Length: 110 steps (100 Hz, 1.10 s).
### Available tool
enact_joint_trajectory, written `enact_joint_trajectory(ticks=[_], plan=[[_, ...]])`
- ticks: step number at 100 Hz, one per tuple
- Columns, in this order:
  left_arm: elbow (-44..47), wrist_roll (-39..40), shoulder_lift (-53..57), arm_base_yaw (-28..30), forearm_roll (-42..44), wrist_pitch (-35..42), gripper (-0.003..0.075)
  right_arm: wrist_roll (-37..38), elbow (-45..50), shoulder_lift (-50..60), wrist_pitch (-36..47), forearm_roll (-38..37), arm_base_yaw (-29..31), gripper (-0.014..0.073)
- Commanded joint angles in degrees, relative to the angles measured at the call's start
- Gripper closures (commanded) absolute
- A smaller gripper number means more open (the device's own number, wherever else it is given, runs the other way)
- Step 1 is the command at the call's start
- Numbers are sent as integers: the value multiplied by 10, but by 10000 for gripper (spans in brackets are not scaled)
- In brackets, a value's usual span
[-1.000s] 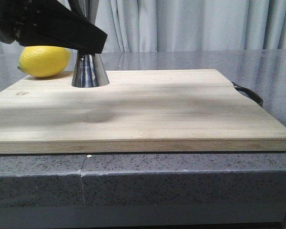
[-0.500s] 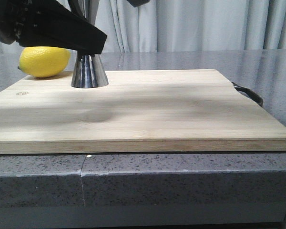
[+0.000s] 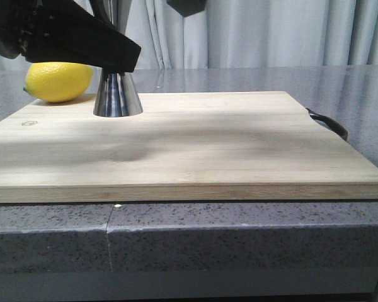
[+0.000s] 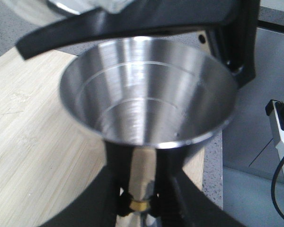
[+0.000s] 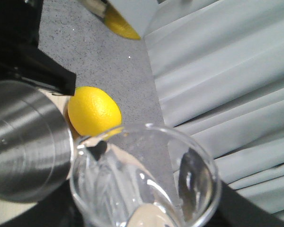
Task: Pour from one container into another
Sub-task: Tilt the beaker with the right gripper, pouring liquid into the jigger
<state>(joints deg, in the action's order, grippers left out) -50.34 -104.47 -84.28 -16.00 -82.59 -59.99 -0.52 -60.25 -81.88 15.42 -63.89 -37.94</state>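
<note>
The steel jigger (image 3: 118,94) is held up over the left part of the wooden cutting board (image 3: 195,145). My left gripper (image 4: 141,204) is shut on its narrow waist at the gold band, and its wide cup (image 4: 146,90) opens upward. In the front view the picture's top edge cuts off the jigger's top. The clear glass beaker (image 5: 132,184) sits tilted in my right gripper (image 5: 144,194), which is shut on it; its rim lies right beside the jigger's rim (image 5: 23,142). Only a dark part of the right gripper (image 3: 186,6) shows at the front view's top edge. Any liquid is unclear.
A yellow lemon (image 3: 58,80) lies on the board's back left corner, close to the jigger. The board has a dark handle (image 3: 331,124) at its right end. Grey curtains (image 3: 271,31) hang behind.
A dark part of the right gripper has come down into the top of the front view, right of the jigger. The left arm and jigger have barely moved.
</note>
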Motion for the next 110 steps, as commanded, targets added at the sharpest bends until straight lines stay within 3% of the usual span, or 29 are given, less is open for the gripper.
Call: enact_joint_trajectory(ticks=[1,110], plan=[[-17,4,20,-5,-38,-20,740,-4,-23,24,26,-2,0,339],[-17,4,20,-5,-37,-20,740,-4,-50,24,23,-67,0,339]])
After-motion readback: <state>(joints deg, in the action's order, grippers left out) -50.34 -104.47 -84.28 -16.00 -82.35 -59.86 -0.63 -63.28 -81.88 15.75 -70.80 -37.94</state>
